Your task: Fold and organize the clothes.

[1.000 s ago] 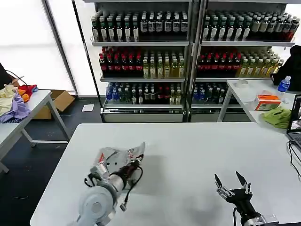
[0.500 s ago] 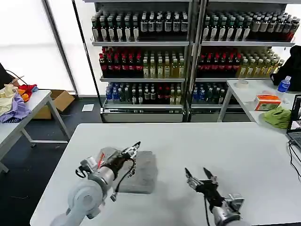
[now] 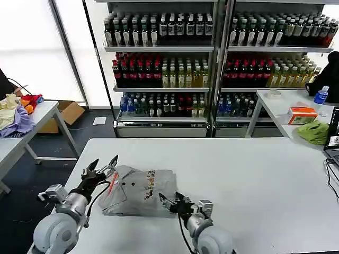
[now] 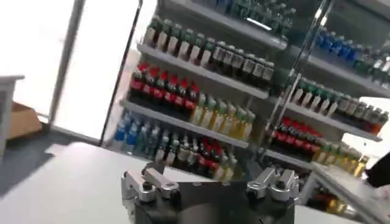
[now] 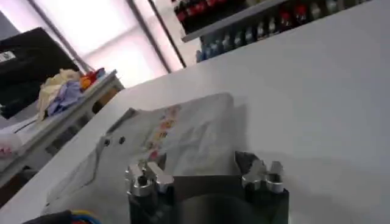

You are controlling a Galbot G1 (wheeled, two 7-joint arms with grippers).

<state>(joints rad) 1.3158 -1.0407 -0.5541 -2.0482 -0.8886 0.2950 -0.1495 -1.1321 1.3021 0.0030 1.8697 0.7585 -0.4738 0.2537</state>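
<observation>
While the folded grey shirt (image 3: pixel 140 190) lies flat on the white worktop (image 3: pixel 254 174), near-left of centre, we note the left gripper (image 3: pixel 104 165) spread apart at its left edge and the right gripper (image 3: pixel 170 201) spread apart at its near-right corner.

The head camera looks down on the table (image 3: pixel 254 174); the right wrist camera looks low across this same table (image 5: pixel 317 79), while the left wrist camera faces the shelves (image 4: pixel 244 73).

Left gripper (image 3: pixel 104 164) reaches forward with its fingers (image 3: pixel 94 164) spread apart. Right gripper (image 3: pixel 170 202), angled toward the left one, likewise holds its fingers (image 3: pixel 163 199) spread.
</observation>
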